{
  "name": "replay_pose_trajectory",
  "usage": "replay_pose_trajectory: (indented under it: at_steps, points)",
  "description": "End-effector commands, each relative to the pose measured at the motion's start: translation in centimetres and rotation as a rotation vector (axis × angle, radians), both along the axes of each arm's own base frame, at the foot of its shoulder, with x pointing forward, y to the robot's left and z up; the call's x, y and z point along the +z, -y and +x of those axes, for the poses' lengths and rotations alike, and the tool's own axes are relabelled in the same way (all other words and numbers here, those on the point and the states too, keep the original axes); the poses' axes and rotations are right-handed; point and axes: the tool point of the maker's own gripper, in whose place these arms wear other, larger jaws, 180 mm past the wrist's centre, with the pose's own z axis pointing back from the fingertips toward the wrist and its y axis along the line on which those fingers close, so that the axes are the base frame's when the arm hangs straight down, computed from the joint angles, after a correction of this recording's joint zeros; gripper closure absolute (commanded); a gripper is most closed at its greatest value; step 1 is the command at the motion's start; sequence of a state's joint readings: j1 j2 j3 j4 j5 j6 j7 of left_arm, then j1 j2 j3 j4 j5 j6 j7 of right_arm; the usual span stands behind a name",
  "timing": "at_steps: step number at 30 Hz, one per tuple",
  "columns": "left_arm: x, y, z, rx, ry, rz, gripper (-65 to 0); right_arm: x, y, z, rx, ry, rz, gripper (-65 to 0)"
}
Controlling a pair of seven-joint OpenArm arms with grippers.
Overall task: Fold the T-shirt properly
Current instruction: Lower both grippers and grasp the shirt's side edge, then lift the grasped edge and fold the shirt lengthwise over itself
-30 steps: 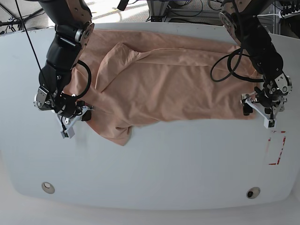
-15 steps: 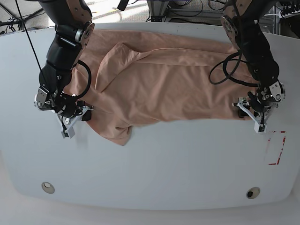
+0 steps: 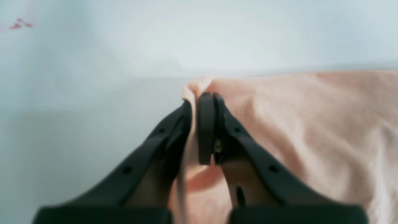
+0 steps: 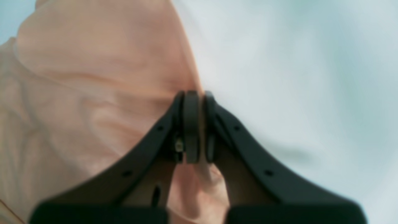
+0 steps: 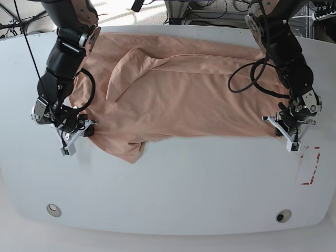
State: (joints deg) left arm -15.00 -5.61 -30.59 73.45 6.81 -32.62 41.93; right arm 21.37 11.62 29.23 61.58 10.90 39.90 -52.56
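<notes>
I see the shirt [image 5: 178, 94] spread flat on the bench [image 5: 173, 184]. Left gripper [image 3: 202, 99] pinches its edge; right gripper [image 4: 192, 96] is pinching the opposite edge.

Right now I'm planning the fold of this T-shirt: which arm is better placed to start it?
Neither alone, probably. The left tool is shut on the T-shirt at one near-edge corner, and the right tool is shut on the opposite one. Both hold cloth, so lifting together looks best.
</notes>
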Motion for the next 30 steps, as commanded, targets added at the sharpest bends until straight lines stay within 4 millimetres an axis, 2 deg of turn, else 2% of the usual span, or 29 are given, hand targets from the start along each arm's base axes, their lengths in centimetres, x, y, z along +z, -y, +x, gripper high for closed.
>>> replay_pose_trajectory:
  at_steps: [1, 8, 18, 23, 30]
  points:
    - [4.3, -0.6, 1.9, -0.03, 0.125, 0.048, 0.0, 3.6, 1.0, 2.2, -0.007, 0.106, -0.032, 0.0]
    - [7.4, 0.0, 2.0, -0.124, 0.192, 0.12, 0.0, 6.4, 1.9, 2.4, 0.011, 0.132, -0.119, 0.0]
    - [6.3, 0.1, 1.0, -0.126, 0.164, 0.117, 0.0, 8.3, 2.6, 1.6, 0.022, 0.122, -0.19, 0.0]
    - [5.5, 0.1, 0.2, -0.128, 0.145, 0.115, 0.0, 10.0, 3.3, -0.7, 0.029, 0.124, -0.3, 0.0]
    - [5.1, -0.2, -0.2, -0.122, 0.134, 0.115, 0.0, 10.0, 2.3, -4.9, 0.047, 0.095, -0.383, 0.0]
